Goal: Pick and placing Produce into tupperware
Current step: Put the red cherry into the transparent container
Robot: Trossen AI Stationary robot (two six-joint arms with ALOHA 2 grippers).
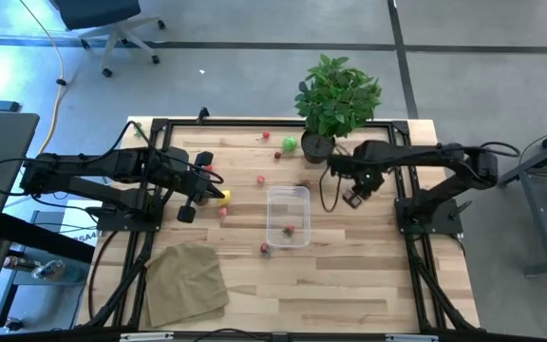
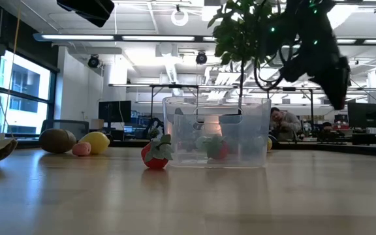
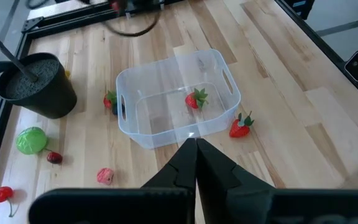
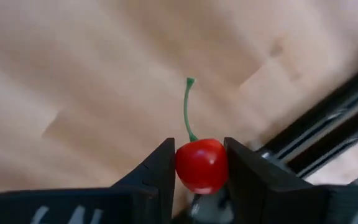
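Red cherry [image 4: 201, 165] with green stem, clamped in the right tool [image 4: 199, 163] above the wooden surface [image 1: 368, 275], right of the tupperware [image 1: 287, 216].
One strawberry [image 3: 195, 99] lies inside the clear tupperware; a second strawberry [image 3: 240, 126] rests just outside its wall. Left tool [image 3: 197, 163], fingers pressed together and empty, hovers left of the container. Other produce lies scattered near the potted plant [image 1: 335, 100].

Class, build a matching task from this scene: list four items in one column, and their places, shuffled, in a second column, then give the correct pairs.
Items:
1. cherry
2. strawberry
3. lemon
4. tan cloth

Places:
A. inside the clear tupperware
B. beside the kiwi
C. clamped in the right claw
D. near corner of the table

Pairs: 1-C, 2-A, 3-B, 4-D
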